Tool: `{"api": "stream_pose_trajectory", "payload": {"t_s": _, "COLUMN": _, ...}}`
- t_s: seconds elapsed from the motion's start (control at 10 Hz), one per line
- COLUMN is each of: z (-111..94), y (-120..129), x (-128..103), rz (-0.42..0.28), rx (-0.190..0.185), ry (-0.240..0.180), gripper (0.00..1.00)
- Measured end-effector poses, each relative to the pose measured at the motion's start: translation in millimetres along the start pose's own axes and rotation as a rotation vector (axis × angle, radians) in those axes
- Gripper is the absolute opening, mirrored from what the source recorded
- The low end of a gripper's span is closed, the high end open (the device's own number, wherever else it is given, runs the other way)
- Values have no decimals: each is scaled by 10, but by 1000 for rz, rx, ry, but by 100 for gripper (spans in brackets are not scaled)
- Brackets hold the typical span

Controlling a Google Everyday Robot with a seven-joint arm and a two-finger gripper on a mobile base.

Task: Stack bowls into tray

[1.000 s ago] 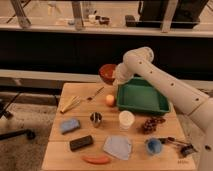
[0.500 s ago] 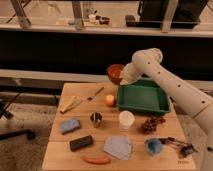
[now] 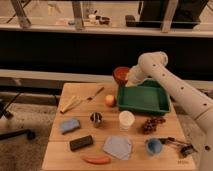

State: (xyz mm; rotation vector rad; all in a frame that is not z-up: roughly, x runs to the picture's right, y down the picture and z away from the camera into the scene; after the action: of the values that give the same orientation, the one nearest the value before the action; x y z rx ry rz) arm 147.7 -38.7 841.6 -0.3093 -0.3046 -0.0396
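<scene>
Bowl (image 3: 120,74) – reddish-orange, darker inside, raised over far edge of counter (image 3: 60,157), just left of tray's far-left corner. Pincer (image 3: 128,78) clamped on bowl's right rim; white arm reaches in from right side. Tray (image 3: 144,107) – dark green, on far-right part of counter. White cup (image 3: 126,120) just off tray's near-left corner. Orange fruit (image 3: 110,100) beside tray's left wall. Grey-blue cloth (image 3: 118,146) near front edge.

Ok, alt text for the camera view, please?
The white arm's gripper holds a round reddish-orange bowl just off the far-left corner of the dark green rectangular plastic tray, on a wooden table strewn with small items.
</scene>
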Motion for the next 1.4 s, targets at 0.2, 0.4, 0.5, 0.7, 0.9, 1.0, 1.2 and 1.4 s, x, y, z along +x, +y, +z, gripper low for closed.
{"api": "stream_pose_trajectory", "payload": {"t_s": 0.2, "z": 47, "y": 41, "x": 127, "rz": 12, "rx": -7, "ry": 4, "gripper": 0}}
{"api": "stream_pose_trajectory", "payload": {"t_s": 0.4, "z": 82, "y": 69, "x": 211, "rz": 19, "rx": -10, "ry": 6, "gripper": 0}}
{"api": "stream_pose_trajectory", "payload": {"t_s": 0.5, "z": 96, "y": 77, "x": 256, "rz": 21, "rx": -11, "ry": 7, "gripper": 0}}
{"api": "stream_pose_trajectory", "payload": {"t_s": 0.7, "z": 121, "y": 119, "x": 381, "rz": 30, "rx": -16, "ry": 14, "gripper": 0}}
{"api": "stream_pose_trajectory", "payload": {"t_s": 0.9, "z": 157, "y": 167, "x": 505, "rz": 40, "rx": -21, "ry": 22, "gripper": 0}}
{"api": "stream_pose_trajectory", "payload": {"t_s": 1.0, "z": 186, "y": 191, "x": 568, "rz": 45, "rx": -25, "ry": 25, "gripper": 0}}
{"api": "stream_pose_trajectory", "payload": {"t_s": 1.2, "z": 239, "y": 226, "x": 644, "rz": 46, "rx": -28, "ry": 32, "gripper": 0}}
{"api": "stream_pose_trajectory", "payload": {"t_s": 1.4, "z": 310, "y": 262, "x": 675, "rz": 39, "rx": -26, "ry": 35, "gripper": 0}}
